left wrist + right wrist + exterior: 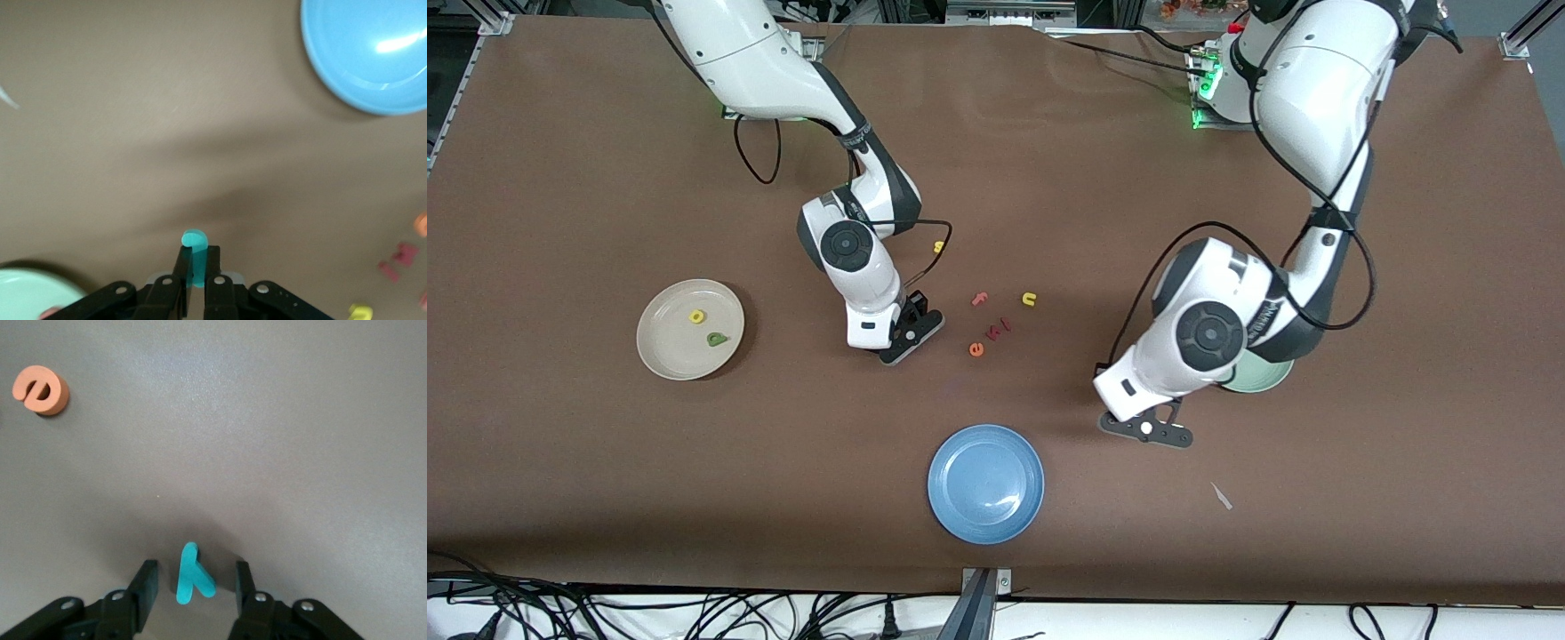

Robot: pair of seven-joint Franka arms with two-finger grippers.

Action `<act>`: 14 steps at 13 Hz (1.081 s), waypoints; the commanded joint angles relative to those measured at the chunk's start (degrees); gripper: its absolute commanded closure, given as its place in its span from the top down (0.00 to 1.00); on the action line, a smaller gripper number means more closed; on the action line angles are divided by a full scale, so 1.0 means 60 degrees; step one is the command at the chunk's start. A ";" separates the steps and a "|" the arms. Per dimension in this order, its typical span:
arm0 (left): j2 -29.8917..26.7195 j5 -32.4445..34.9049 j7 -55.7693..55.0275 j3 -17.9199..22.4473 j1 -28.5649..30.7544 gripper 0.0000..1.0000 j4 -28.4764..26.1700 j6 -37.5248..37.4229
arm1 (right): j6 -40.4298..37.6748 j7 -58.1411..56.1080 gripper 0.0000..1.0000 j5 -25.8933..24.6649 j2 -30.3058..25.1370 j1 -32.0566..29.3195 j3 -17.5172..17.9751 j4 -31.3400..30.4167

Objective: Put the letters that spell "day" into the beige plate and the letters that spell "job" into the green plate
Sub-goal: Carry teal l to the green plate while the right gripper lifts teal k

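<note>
My left gripper [198, 249] is shut on the teal hook-shaped j [194, 239] and hangs over bare table beside the green plate [1263, 378], which the left arm mostly covers in the front view. My right gripper [195, 565] is down at the table, open, and straddles the teal y [193, 581]. There is a gap between the y and each finger. In the front view the right gripper [907, 336] hides the y. The beige plate [665, 348] at the right arm's end holds the yellow a [697, 316] and the olive-green d [717, 339].
A blue plate [985, 483] lies nearer to the front camera. Loose letters lie mid-table: orange e [976, 349], pink f [980, 299], yellow u [1029, 300], yellow s [938, 247] and small red pieces [997, 329]. A white scrap [1221, 496] lies near the front edge.
</note>
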 commanded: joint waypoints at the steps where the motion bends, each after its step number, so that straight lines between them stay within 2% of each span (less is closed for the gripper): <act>1: -0.0603 -0.0173 0.0680 -0.0095 0.0335 0.00 -0.0728 -0.0558 | -0.0042 -0.0162 0.44 0.0049 0.0200 -0.0017 0.0003 0.0243; 3: -0.0940 -0.0114 0.0739 -0.0081 0.0497 0.00 -0.1255 -0.0573 | -0.0042 -0.0162 0.42 0.0049 0.0215 -0.0017 0.0003 0.0257; 5: -0.1306 -0.0114 0.1220 -0.0081 0.0746 0.00 -0.1725 -0.0573 | -0.0042 -0.0177 0.34 0.0063 0.0244 -0.0017 0.0003 0.0301; 7: -0.1337 -0.0100 0.1733 -0.0081 0.1111 0.00 -0.1916 -0.0544 | -0.0042 -0.0177 0.32 0.0049 0.0274 -0.0017 0.0003 0.0316; 14: -0.1293 -0.0070 0.2146 -0.0081 0.1259 0.00 -0.1917 -0.0456 | -0.0042 -0.0162 0.16 0.0093 0.0288 -0.0017 0.0003 0.0316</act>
